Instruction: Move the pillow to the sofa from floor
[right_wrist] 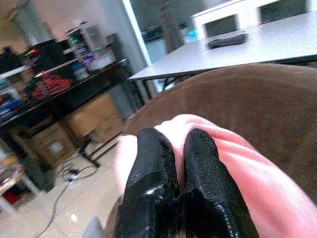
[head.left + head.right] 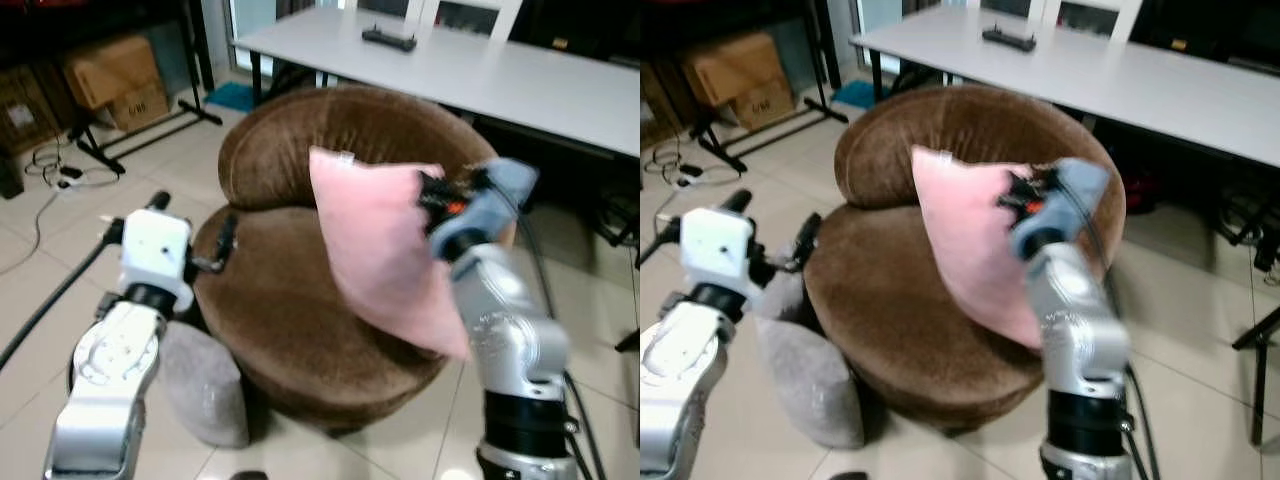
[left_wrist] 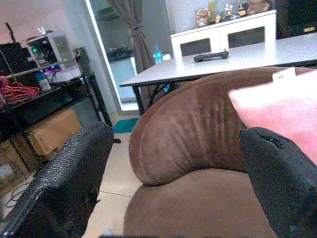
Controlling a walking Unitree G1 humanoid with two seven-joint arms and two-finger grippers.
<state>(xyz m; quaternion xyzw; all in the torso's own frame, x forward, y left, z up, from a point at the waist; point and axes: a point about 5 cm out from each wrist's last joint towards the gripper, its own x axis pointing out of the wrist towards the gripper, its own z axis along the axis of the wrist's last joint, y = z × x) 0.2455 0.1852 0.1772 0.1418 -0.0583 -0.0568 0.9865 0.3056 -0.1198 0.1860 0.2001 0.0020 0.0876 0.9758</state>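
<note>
The right gripper is pinched shut on the upper edge of the soft pink square pillow, a fold of fabric bulging up between its two black fingers. The pillow hangs clear of the floor, above the seat of the round brown velvet sofa, its lower corner reaching toward the sofa's near right edge and its top corner in front of the curved backrest. The left gripper hovers at the sofa's left edge with its fingers spread wide and nothing between them.

The step in hand looks like the placing itself, and the task seems nearly done. To do it well, the right arm should carry the pillow a little farther left and toward the backrest, so its weight sits over the middle of the seat and not over the near right rim, where it could slide off. Lowering until the bottom corner rests on the cushion before letting go would keep it from tipping forward. The thin pinch of cloth may slip, so a slow, steady move is wise.

A grey cushion lies on the tiled floor against the sofa's near left side, and a long white table stands beyond.
</note>
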